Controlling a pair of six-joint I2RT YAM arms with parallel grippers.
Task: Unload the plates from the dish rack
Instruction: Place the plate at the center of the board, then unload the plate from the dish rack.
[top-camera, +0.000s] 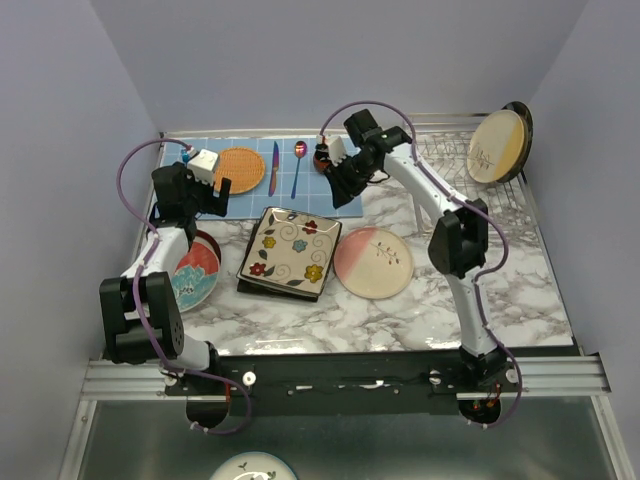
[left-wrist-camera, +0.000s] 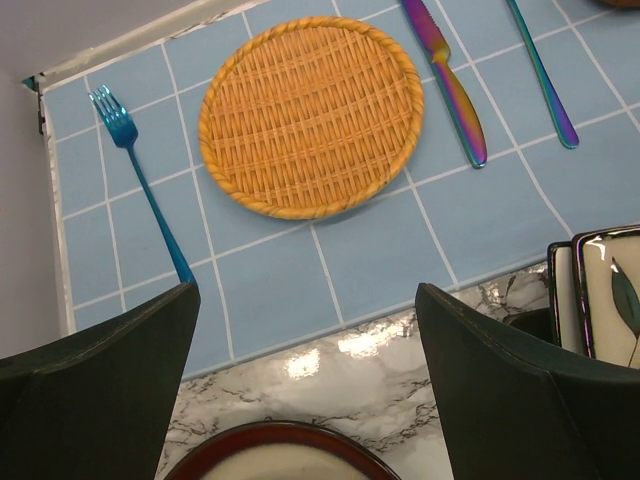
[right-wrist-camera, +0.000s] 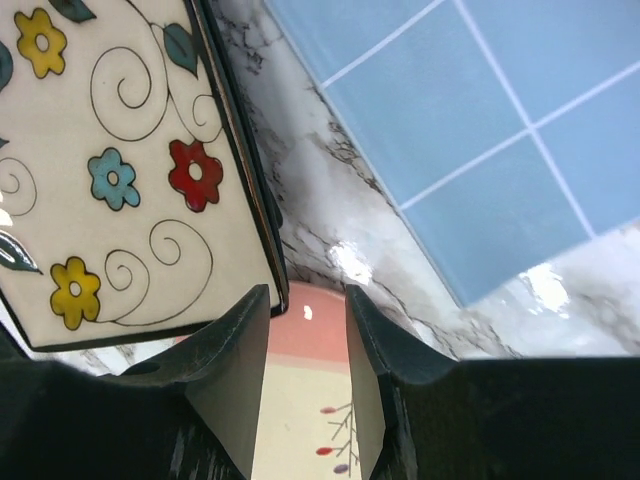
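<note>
The dish rack (top-camera: 455, 190) stands at the back right and holds a cream plate (top-camera: 497, 145) on edge, with a dark plate (top-camera: 523, 120) behind it. Several plates lie flat on the table, among them a square flowered one (top-camera: 290, 250) (right-wrist-camera: 110, 170), a round pink-and-cream one (top-camera: 373, 262) (right-wrist-camera: 305, 400) and a red-rimmed one (top-camera: 195, 272) (left-wrist-camera: 280, 455). My left gripper (top-camera: 210, 203) (left-wrist-camera: 305, 300) is wide open above the far rim of the red-rimmed plate. Raised near the blue mat's right corner, my right gripper (top-camera: 345, 190) (right-wrist-camera: 306, 300) is partly open, nothing between its fingers.
A blue tiled mat (top-camera: 250, 200) at the back carries an orange woven mat (top-camera: 239, 169) (left-wrist-camera: 310, 115), a blue fork (left-wrist-camera: 140, 180), a knife (top-camera: 274, 167) (left-wrist-camera: 450, 80) and a spoon (top-camera: 298, 165). A small dark-red cup (top-camera: 322, 157) sits behind my right gripper. Walls close in left, back and right.
</note>
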